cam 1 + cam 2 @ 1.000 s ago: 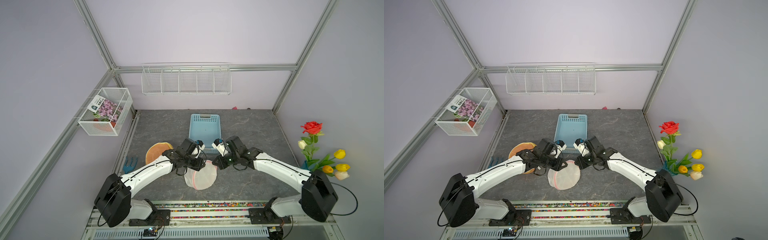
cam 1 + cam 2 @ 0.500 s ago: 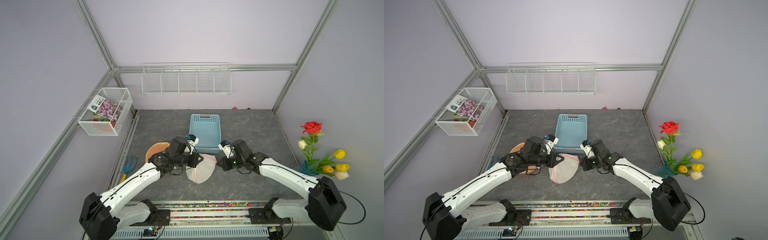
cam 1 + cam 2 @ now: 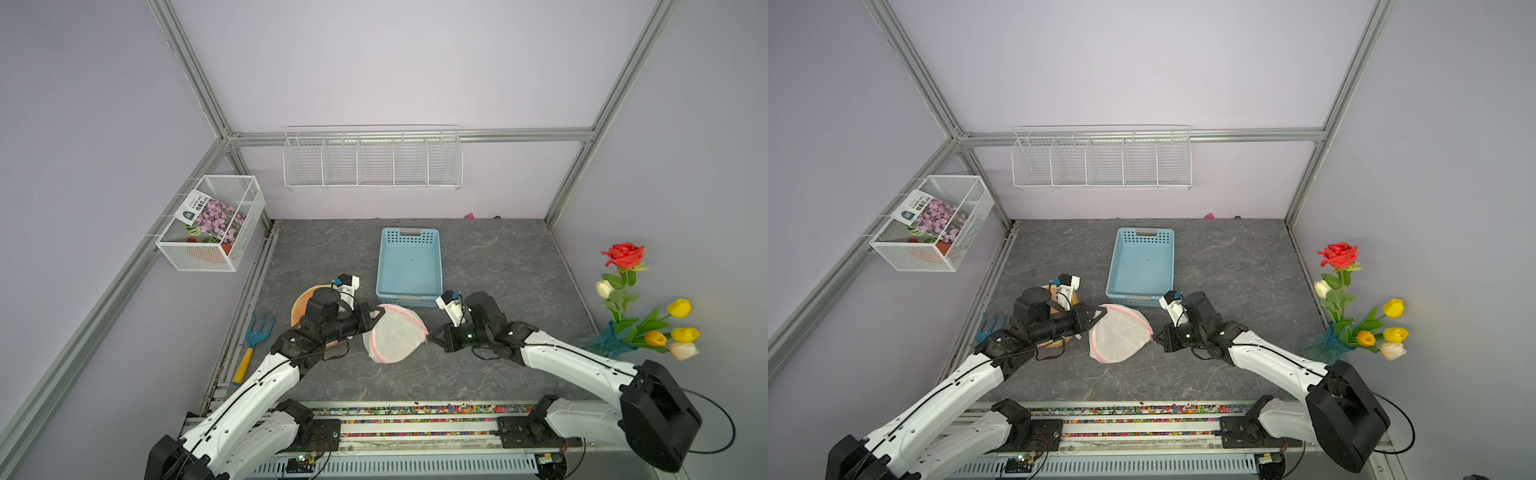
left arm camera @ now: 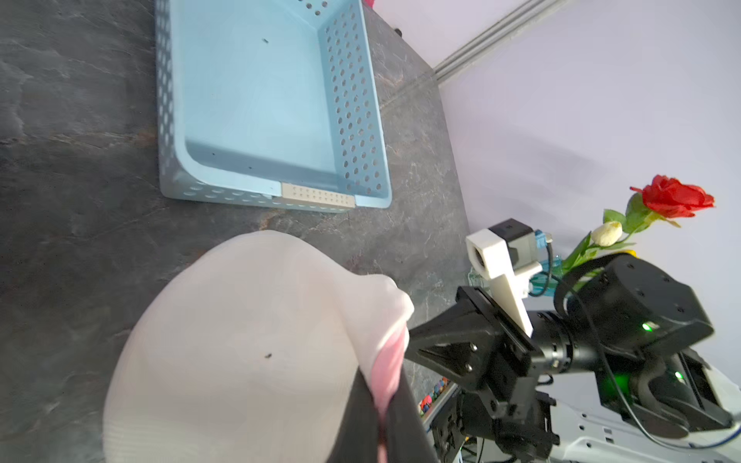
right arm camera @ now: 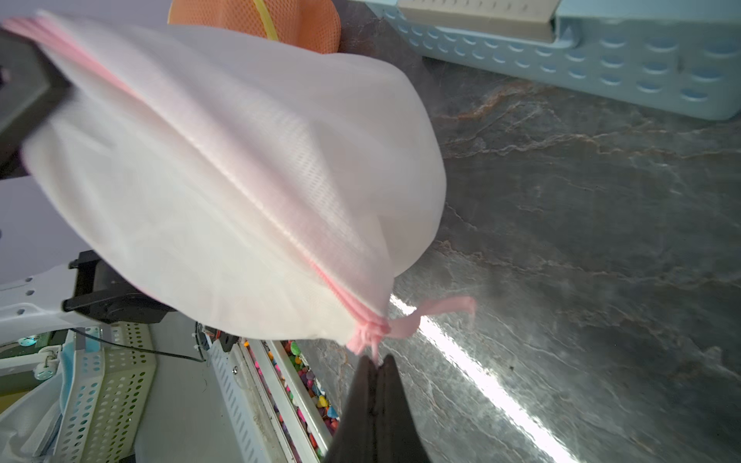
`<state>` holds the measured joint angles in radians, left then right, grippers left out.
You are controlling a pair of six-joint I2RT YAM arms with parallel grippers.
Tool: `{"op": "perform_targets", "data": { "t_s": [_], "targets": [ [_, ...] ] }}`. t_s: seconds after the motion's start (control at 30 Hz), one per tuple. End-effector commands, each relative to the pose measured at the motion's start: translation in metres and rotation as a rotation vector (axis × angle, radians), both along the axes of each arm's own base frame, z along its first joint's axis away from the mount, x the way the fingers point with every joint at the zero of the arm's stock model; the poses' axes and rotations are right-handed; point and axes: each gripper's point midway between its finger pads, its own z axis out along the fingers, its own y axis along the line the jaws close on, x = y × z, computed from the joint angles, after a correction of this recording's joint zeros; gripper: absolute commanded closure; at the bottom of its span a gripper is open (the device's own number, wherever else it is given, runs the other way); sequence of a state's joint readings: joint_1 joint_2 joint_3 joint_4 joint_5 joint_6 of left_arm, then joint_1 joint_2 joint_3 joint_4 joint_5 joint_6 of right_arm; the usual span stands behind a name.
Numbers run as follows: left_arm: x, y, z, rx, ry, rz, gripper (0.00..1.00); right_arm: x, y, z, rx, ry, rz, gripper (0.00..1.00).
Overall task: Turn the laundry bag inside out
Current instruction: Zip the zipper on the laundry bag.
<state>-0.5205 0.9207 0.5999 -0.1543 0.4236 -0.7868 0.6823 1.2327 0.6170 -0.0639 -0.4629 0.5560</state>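
White mesh laundry bag [image 3: 395,332] held between our grippers, near the blue basket [image 3: 409,262].
Our left gripper [image 3: 374,318] is clenched on its pink rim and our right gripper [image 3: 430,334] on the pink corner tie. We judge the turning not yet begun.

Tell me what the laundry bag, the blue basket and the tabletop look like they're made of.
Laundry bag: fine white mesh fabric, matte, translucent, pink trim; the weave shows up close. Blue basket: smooth moulded plastic, by its perforated walls. Tabletop: dark, veined like stone, glossy with a light streak; possibly laminate.
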Motion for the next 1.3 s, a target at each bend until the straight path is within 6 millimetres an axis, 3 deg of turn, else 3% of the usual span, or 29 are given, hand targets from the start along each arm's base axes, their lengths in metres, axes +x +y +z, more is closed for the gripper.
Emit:
{"op": "perform_targets", "data": {
  "t_s": [0.0, 0.13, 0.27, 0.5, 0.6, 0.7, 0.73, 0.83, 0.87, 1.0, 1.1, 1.27],
  "targets": [
    [0.026, 0.012, 0.039, -0.150, -0.089, 0.123, 1.00, -0.015, -0.003, -0.010, 0.000, 0.083, -0.020, 1.00],
    [0.034, 0.029, 0.029, -0.252, -0.027, 0.206, 1.00, -0.015, 0.003, 0.004, 0.046, 0.088, -0.038, 1.00],
    [0.034, 0.031, 0.020, -0.265, 0.013, 0.209, 1.00, -0.016, 0.006, 0.015, 0.040, 0.076, -0.041, 1.00],
    [0.039, 0.052, 0.038, -0.284, -0.052, 0.284, 1.00, -0.022, -0.007, -0.002, -0.021, 0.098, -0.115, 1.00],
    [0.037, 0.036, 0.041, -0.317, -0.025, 0.190, 1.00, -0.023, -0.016, -0.006, -0.031, 0.080, -0.153, 1.00],
    [0.023, 0.002, 0.039, -0.266, 0.056, -0.036, 1.00, -0.021, -0.017, 0.009, -0.012, 0.004, -0.129, 1.00],
    [0.016, -0.009, 0.037, -0.235, 0.079, -0.092, 1.00, -0.020, -0.016, 0.019, 0.003, -0.030, -0.114, 0.95],
    [-0.004, -0.029, 0.041, -0.187, 0.104, -0.230, 1.00, -0.017, -0.019, 0.049, 0.002, -0.138, -0.089, 0.54],
    [-0.010, -0.032, 0.044, -0.185, 0.109, -0.270, 1.00, -0.017, -0.022, 0.059, -0.005, -0.173, -0.082, 0.47],
    [-0.026, -0.037, 0.045, -0.164, 0.122, -0.394, 1.00, -0.015, -0.032, 0.094, -0.009, -0.302, -0.075, 0.40],
    [-0.043, -0.044, 0.047, -0.176, 0.128, -0.521, 1.00, -0.016, -0.026, 0.116, 0.045, -0.395, -0.027, 0.35],
    [-0.068, -0.057, 0.053, -0.157, 0.125, -0.677, 1.00, -0.023, -0.006, 0.120, 0.016, -0.386, 0.141, 0.32]
  ]
}}
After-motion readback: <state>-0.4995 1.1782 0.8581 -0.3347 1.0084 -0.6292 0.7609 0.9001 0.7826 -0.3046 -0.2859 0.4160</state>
